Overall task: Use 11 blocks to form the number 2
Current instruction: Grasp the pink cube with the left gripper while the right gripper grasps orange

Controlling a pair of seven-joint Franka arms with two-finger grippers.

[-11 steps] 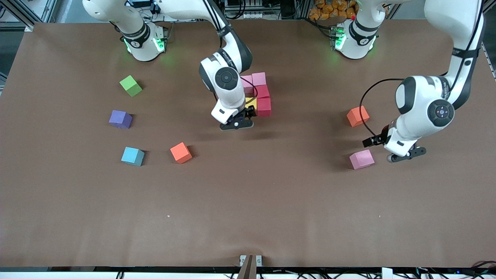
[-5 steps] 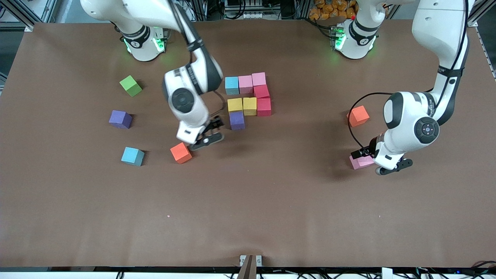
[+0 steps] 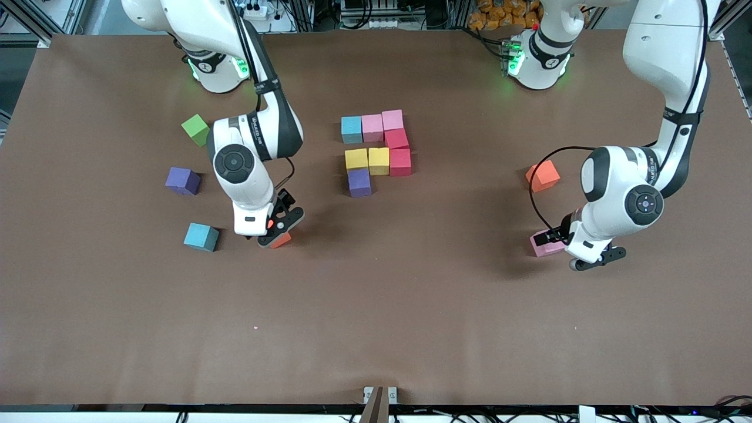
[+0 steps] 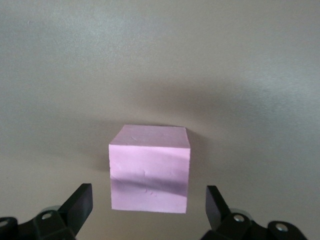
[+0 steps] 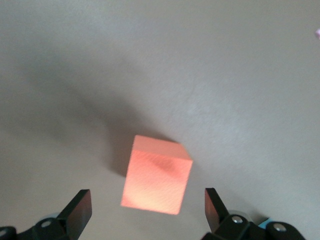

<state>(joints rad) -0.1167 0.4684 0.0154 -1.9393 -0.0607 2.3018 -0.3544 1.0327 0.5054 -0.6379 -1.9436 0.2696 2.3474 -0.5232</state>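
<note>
left gripper (image 4: 147, 212): spread over pink block (image 4: 150, 170), frame right | right gripper (image 5: 147, 212): spread over orange block (image 5: 156, 176), frame left-centre

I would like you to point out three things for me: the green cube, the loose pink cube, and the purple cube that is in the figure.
green cube (image 3: 195, 129), front view, top face.
loose pink cube (image 4: 149, 170), left wrist view, top face.
purple cube in the figure (image 3: 359, 182), front view, top face.

Robotics laboratory: two white arms bolted at the edge of a brown-covered counter (image 3: 411, 329), with aluminium framing (image 3: 35, 23) and cabling (image 3: 376, 14) along its rear edge.
</note>
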